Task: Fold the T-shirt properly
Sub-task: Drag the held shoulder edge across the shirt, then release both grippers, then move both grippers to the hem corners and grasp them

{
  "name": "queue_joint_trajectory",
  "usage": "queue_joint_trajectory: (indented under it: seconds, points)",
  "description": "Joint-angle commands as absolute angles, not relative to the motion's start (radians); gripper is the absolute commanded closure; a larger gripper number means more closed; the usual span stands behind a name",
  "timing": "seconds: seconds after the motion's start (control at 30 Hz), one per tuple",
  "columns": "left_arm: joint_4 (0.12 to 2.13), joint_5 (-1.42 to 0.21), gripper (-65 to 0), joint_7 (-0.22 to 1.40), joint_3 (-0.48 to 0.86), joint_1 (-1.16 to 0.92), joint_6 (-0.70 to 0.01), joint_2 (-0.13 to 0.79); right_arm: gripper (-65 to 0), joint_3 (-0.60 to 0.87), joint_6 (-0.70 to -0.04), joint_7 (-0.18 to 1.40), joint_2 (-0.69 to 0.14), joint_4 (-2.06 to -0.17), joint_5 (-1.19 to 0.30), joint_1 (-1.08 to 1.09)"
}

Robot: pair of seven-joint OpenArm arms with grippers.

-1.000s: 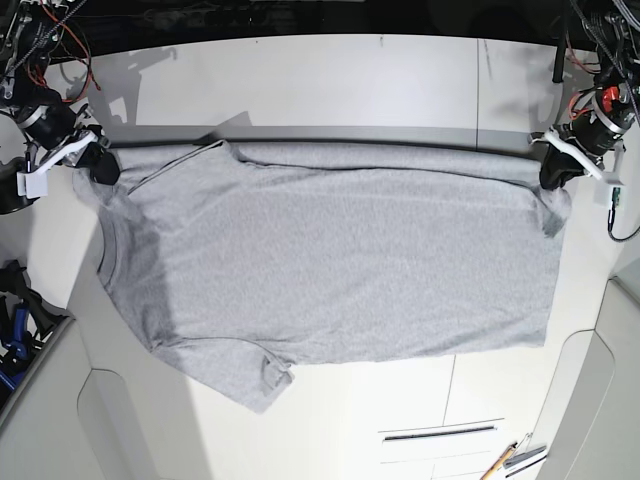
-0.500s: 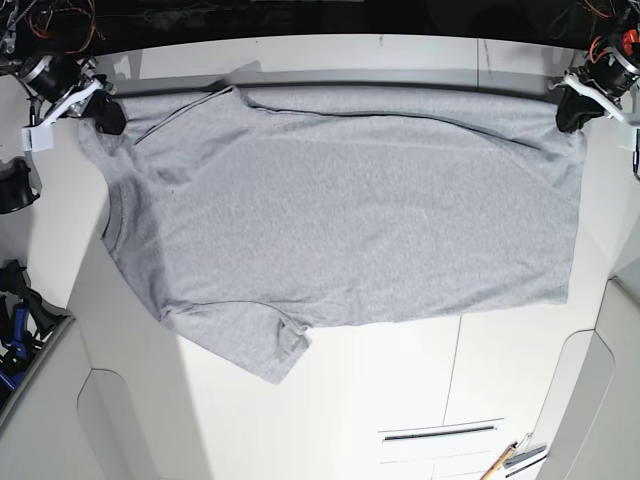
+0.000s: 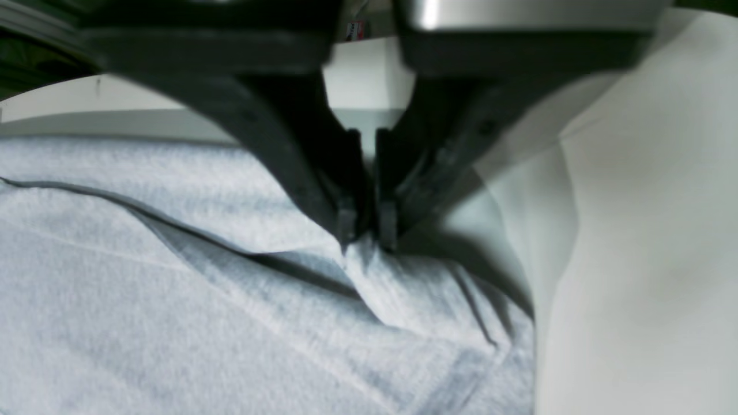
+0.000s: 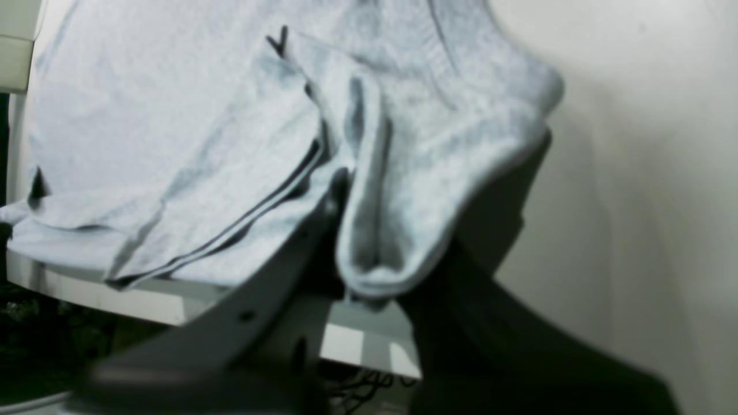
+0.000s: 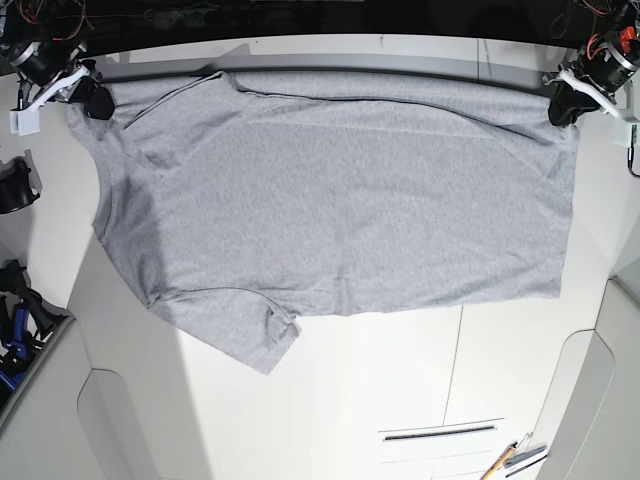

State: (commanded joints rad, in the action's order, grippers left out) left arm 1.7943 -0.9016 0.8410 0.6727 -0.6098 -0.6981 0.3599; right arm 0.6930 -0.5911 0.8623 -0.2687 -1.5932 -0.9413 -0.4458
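The heather-grey T-shirt (image 5: 330, 200) lies spread with its plain side up on the white table (image 5: 400, 400); no lettering or tag shows. Its sleeves and neck are at the left of the base view, the hem at the right. My left gripper (image 5: 562, 108) is shut on the far hem corner; in the left wrist view its tips (image 3: 367, 230) pinch a peak of the cloth (image 3: 173, 300). My right gripper (image 5: 92, 100) is shut on the far shoulder corner; in the right wrist view it (image 4: 369, 276) clamps a bunched fold of the cloth (image 4: 173, 144).
The table's far edge (image 5: 380, 45) runs just behind the shirt. A slot (image 5: 440, 433) and a pencil-like tool (image 5: 510, 460) lie at the front right. Dark gear (image 5: 15, 320) sits at the left edge.
Both grippers have moved toward the table's far edge, keeping hold of the shirt's far corners. The whole shirt has slid that way and lies flatter.
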Motion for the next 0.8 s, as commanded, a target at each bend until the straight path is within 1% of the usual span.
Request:
queue_joint_trajectory:
  seconds: [0.03, 0.07, 0.1, 0.17, 0.2, 0.23, 0.27, 0.4, 0.53, 0.67, 0.8]
  points:
    - [1.794, -0.902, -11.8, 0.841, 0.673, -0.610, -0.698, 0.360, 0.0, 0.693, -0.591, 0.853, -0.269, -1.593, -0.932, -0.446]
    - [1.794, -0.902, -13.6, 0.841, 0.673, -0.610, -0.698, 0.360, 0.0, 0.693, -0.590, 0.844, -0.269, -1.593, -0.919, -0.446]
    - [1.794, -0.902, -14.7, 0.842, 0.673, -0.610, -0.698, 0.360, -3.5, 0.693, -0.589, 0.839, -0.269, -1.593, -0.912, -0.446]
    - [1.794, -0.901, -18.1, 0.842, 0.673, -0.610, -0.698, 0.360, -20.1, 0.693, -0.588, 0.831, -0.269, -1.593, -0.882, -0.446]
    - [1.794, -0.901, -19.9, 0.842, 0.673, -0.610, -0.698, 0.360, -26.7, 0.693, -0.587, 0.826, -0.269, -1.593, -0.870, -0.446]
    - [1.794, -0.901, -21.8, 0.842, 0.673, -0.610, -0.698, 0.361, -31.2, 0.697, -0.587, 0.826, -0.269, -1.593, -0.867, -0.446]
    - [1.794, -0.901, -23.9, 0.842, 0.673, -0.610, -0.698, 0.360, -32.7, 0.705, -0.587, 0.826, -0.269, -1.593, -0.867, -0.443]
    - [1.794, -0.901, -30.4, 0.842, 0.692, -0.610, -0.698, 0.361, -32.7, 0.768, -0.587, 0.803, -0.270, -1.593, -0.870, -0.443]
    - [1.794, -0.911, -30.5, 0.841, 0.776, -0.609, -0.698, 0.361, -32.7, 0.839, -0.587, 0.804, -0.275, -1.593, -0.876, -0.423]
    - [1.794, -0.982, -30.5, 0.842, 0.869, -0.609, -0.698, 0.371, -32.7, 0.845, -0.587, 0.804, -0.319, -1.593, -0.875, -0.407]
    - [1.794, -0.999, -30.5, 0.842, 0.892, -0.609, -0.698, 0.394, -32.7, 0.846, -0.580, 0.800, -0.355, -1.593, -0.871, -0.360]
